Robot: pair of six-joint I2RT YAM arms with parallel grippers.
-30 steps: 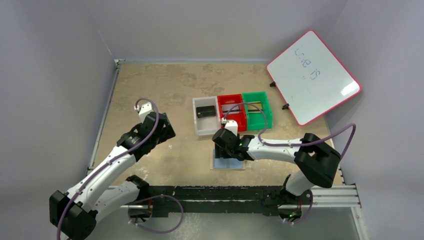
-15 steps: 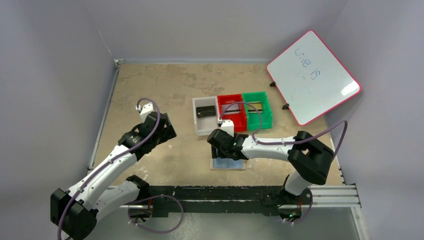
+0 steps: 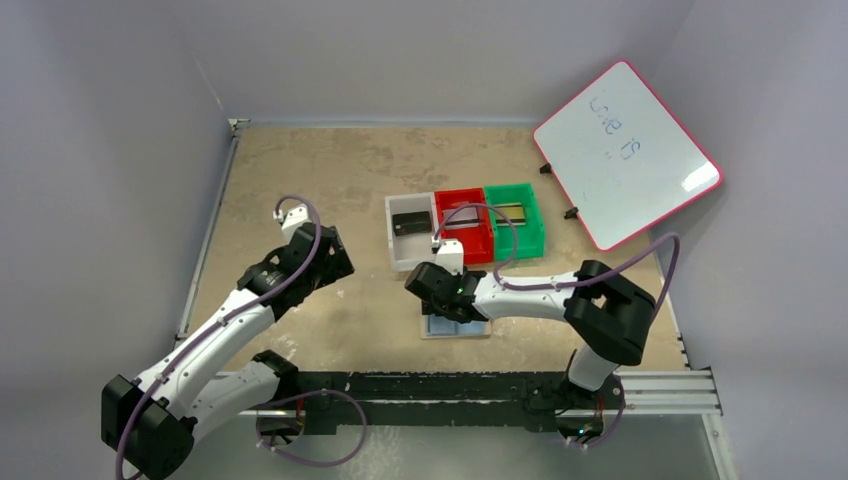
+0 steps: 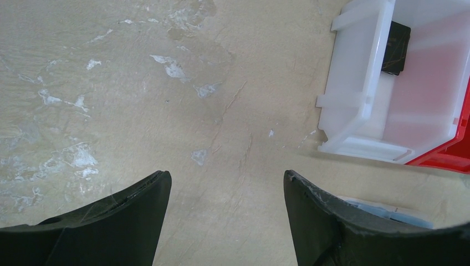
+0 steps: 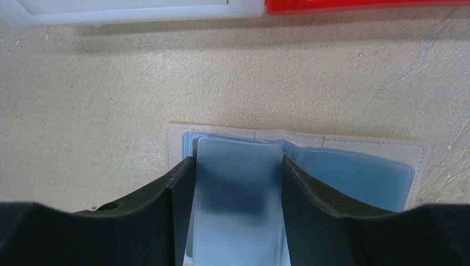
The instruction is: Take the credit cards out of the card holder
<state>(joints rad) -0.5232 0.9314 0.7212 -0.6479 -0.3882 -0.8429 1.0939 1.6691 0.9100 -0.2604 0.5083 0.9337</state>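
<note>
The card holder (image 3: pixel 458 328) lies open on the table in front of the bins, tan rim (image 5: pixel 366 147) around grey-blue lining. My right gripper (image 3: pixel 441 297) (image 5: pixel 238 162) is low over its left half. A raised grey-blue pocket flap (image 5: pixel 238 183) fills the gap between the fingers, and both fingers touch its edges. Whether a card is inside the flap is hidden. One black credit card (image 3: pixel 411 222) (image 4: pixel 395 47) lies in the white bin (image 3: pixel 409 258). My left gripper (image 3: pixel 332 262) (image 4: pixel 227 176) hangs open over bare table, left of the bins.
A red bin (image 3: pixel 466 243) and a green bin (image 3: pixel 518 238) stand right of the white one, each with something flat inside. A pink-framed whiteboard (image 3: pixel 625 150) leans at the back right. Purple cables loop over both arms.
My right gripper has slid left over the card holder and its fingers now sit closer together. The left arm has barely moved.
</note>
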